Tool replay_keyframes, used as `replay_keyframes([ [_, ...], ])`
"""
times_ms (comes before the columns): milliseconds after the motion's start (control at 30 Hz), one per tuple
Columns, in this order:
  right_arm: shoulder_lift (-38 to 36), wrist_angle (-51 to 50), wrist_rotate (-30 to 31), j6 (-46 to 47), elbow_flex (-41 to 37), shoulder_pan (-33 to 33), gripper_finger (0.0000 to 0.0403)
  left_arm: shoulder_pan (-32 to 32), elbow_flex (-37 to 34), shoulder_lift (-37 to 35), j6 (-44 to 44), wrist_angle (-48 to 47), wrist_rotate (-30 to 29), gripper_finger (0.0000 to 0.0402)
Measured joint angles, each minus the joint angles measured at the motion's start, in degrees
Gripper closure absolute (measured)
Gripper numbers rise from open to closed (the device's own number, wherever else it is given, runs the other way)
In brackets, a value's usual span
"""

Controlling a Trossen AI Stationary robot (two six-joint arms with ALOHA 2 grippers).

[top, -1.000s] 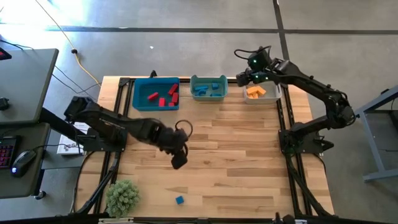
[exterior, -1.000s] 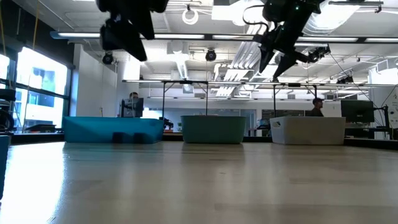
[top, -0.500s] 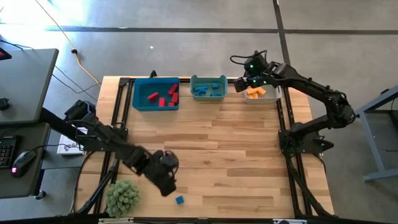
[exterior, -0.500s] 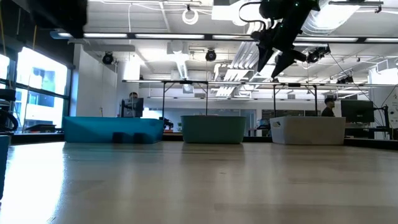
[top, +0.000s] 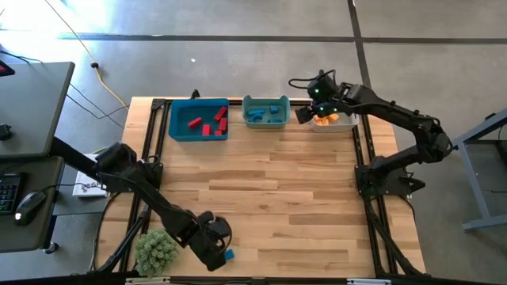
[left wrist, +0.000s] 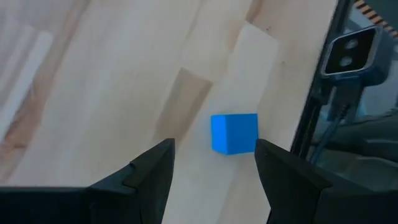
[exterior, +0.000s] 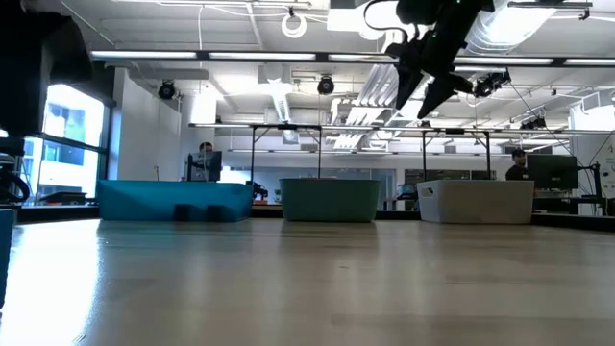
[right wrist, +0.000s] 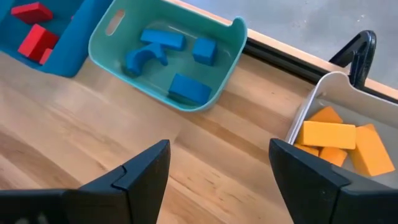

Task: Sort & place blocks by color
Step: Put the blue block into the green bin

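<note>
While the right hand (top: 304,115) is drifting, open and empty, off the orange bin, the left hand (top: 219,255) is dropping open-fingered toward the last blue cube (top: 229,254) (at six o'clock on the bench (top: 301,198)).

The tabletop (top: 277,182) is pale wooden planks. Along its far edge three open bins sit in a row: a blue bin (top: 198,119) toward the far left corner, a teal bin (top: 265,112) in the middle, and a white-grey bin (top: 333,120) toward the far right corner. A single blue block (top: 229,255) lies near the front edge, with a green plant (top: 155,252) at the front left corner.
</note>
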Motion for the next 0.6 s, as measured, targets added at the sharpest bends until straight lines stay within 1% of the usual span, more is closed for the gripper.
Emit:
replay_keyframes([
  [100, 0.0, -0.49, 0.18, 1.05, -0.01, 0.52, 0.0144, 0.0, -0.01, 1.14, -0.31, 2.64, 0.15, 0.0188],
  [300, 0.0, -0.81, 0.4, 1.07, -0.04, 1.03, 0.0144, 0.11, 0.0, 1.19, -0.37, 2.25, -0.12, 0.0188],
  [400, 0.0, -0.97, 0.54, 1.08, -0.04, 1.01, 0.0144, 0.13, 0.15, 1.19, -2.73, 3.07, 1.21, 0.0188],
  [500, 0.0, -1.32, 1.93, 1.11, -0.04, 1.01, 0.0144, -0.37, 1.75, 1.19, -4.23, 3.55, 2.3, 0.0191],
  [600, 0.0, -1.75, 2.6, 1.09, -0.04, 1.01, 0.0144, -0.8, 4.22, 1.19, -5.18, 2.93, 2.15, 0.0194],
])
